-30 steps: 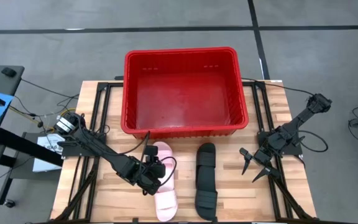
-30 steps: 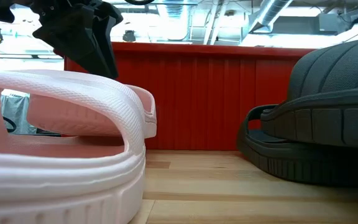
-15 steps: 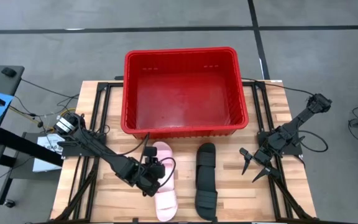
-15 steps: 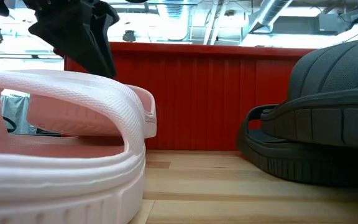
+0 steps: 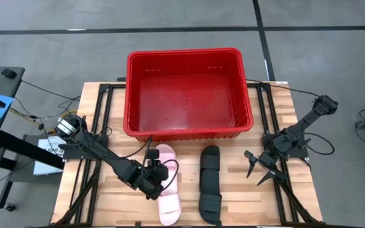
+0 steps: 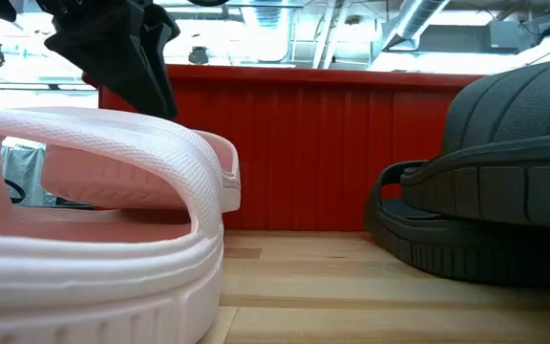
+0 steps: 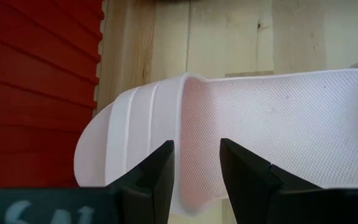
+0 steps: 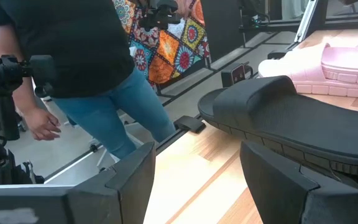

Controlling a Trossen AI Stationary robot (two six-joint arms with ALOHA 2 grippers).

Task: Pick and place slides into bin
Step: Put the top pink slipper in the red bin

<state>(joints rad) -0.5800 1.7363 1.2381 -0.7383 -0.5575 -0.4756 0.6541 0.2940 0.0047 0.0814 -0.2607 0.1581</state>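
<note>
Pincer [image 7: 196,163] of the left arm hangs just over the pink slide [image 7: 278,134], fingers spread a little with the strap's edge showing between them. Against the views from a second ago almost nothing differs: in the low view the dark pincer [image 6: 127,53] sits a shade further left, so this reads as a near-still hover, with no grip made. The slide lies flat on the desk [image 5: 233,196]. Beside it, away from this pincer, lies the black slide [image 5: 210,185]. Beyond both stands the bin [image 5: 187,130], holding nothing, so no slide is placed yet. Right pincer [image 5: 258,168] waits spread, past the black slide.
</note>
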